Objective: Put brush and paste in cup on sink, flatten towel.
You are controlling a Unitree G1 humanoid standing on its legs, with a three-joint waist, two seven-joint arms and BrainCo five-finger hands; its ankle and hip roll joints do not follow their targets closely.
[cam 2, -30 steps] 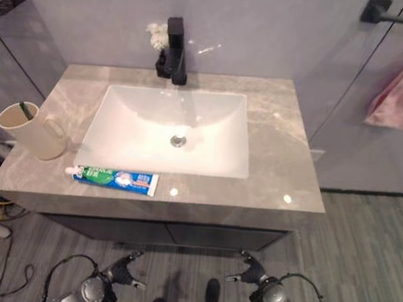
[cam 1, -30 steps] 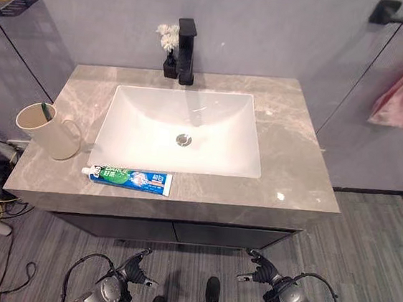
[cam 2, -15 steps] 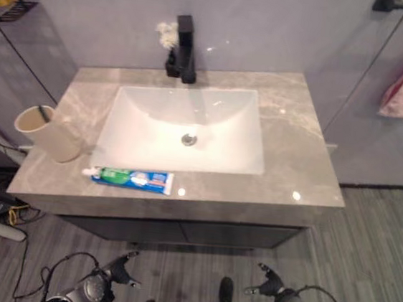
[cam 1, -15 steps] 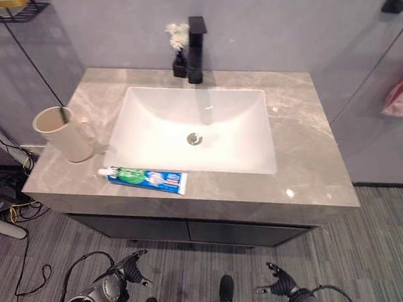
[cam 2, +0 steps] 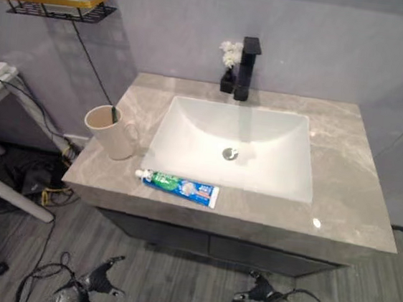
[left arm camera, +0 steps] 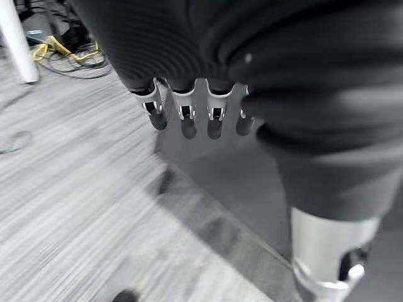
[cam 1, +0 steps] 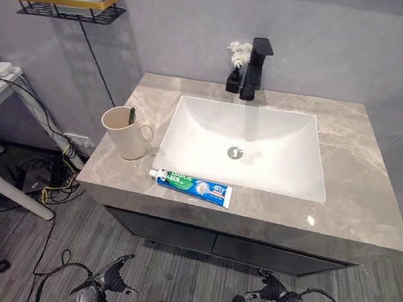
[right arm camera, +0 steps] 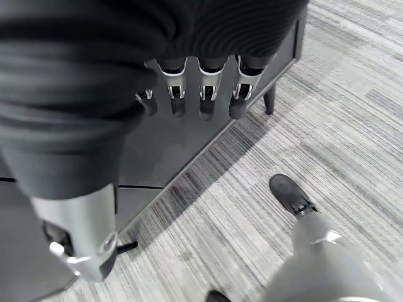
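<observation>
I see the toothpaste tube (cam 1: 192,187) lying flat along the counter's (cam 1: 354,203) front edge, just before the white basin (cam 1: 259,146), the cup (cam 1: 122,133) with the brush (cam 1: 131,115) standing at the left edge, and my left hand (cam 1: 106,282) and right hand (cam 1: 273,297) low by the floor, fingers relaxed and empty.

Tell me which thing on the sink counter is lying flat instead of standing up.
The blue and green toothpaste tube lies flat along the front edge of the counter. The cream cup and the small flower vase both stand upright.
</observation>
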